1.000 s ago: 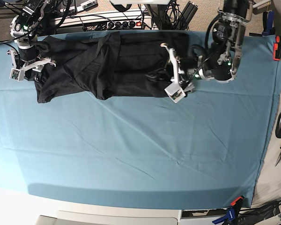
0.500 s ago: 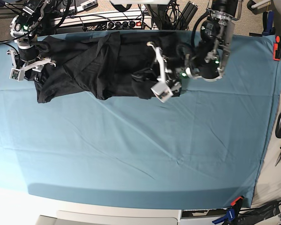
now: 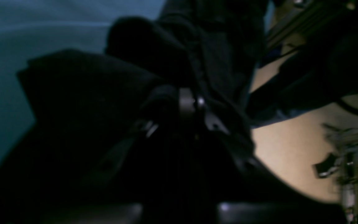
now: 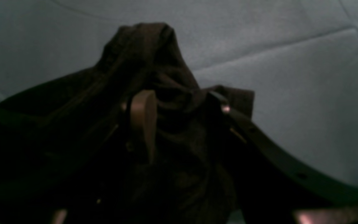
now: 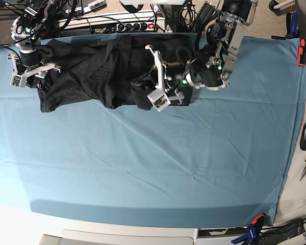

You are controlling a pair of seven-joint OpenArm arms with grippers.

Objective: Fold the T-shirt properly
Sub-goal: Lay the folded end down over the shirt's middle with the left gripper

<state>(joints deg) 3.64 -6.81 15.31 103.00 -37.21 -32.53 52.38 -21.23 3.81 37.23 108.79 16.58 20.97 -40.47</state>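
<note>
**Left gripper draws shirt's end across the cloth**

Left gripper (image 5: 154, 76) is clamped on a bunch of the shirt (image 5: 92, 71), its jaws closed over dark fabric near the garment's middle in the base view; the left wrist view is blurred, yet black folds can be seen heaped over the fingers. Right gripper (image 4: 179, 105) is half open around a peak of fabric, a gathered ridge that stands up between the jaws, at the garment's other end near the cloth's far corner. Between the two arms the shirt lies as a long rumpled band along the far edge of the teal cloth (image 5: 143, 168), creased and partly doubled, with a lumpy edge just beside the left gripper. The near half of the cloth carries only shallow wrinkles.

Judging by the pose, the step in hand is a lengthwise fold, the left arm bringing one end over toward the end by the right. Done well, that calls for the held end to ride high enough to clear the layers beneath rather than plough them into a heap, and for the other end to stay put so the band does not slide. The carried edge should be laid square on the far edge before letting go; a loose sleeve could trail and spoil the line. Whether the grip takes one layer or several cannot be told.
</note>
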